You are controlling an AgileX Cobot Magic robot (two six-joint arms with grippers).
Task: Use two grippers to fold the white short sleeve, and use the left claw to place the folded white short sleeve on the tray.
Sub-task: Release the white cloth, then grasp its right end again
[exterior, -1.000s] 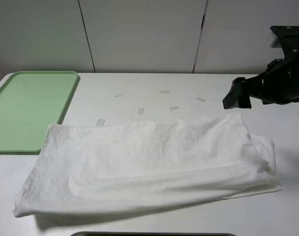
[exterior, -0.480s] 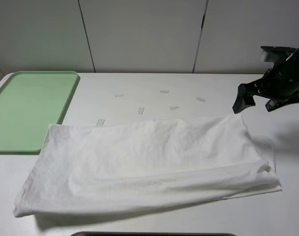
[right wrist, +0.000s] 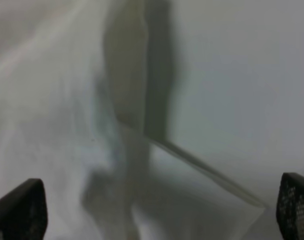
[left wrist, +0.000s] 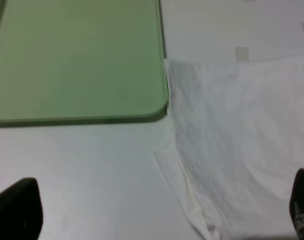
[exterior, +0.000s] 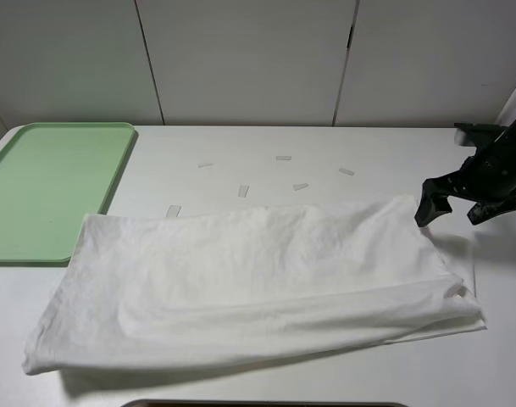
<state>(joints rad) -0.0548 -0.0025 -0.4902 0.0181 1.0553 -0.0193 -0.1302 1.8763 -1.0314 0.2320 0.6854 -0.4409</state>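
Observation:
The white short sleeve lies folded lengthwise into a long band across the middle of the table. Its left end lies beside the pale green tray, which is empty at the far left. My right gripper hangs open just above the shirt's far right corner. The right wrist view shows its jaws wide apart over blurred white cloth. My left gripper is out of the high view. In the left wrist view it is open above the table, near the tray corner and the shirt's edge.
Several small white tape strips lie on the table behind the shirt. A dark edge shows at the table's front. White wall panels stand close behind the table.
My right gripper has moved right and down, from above the table behind the shirt to just over the shirt's right corner. The shirt and the tray have not moved.

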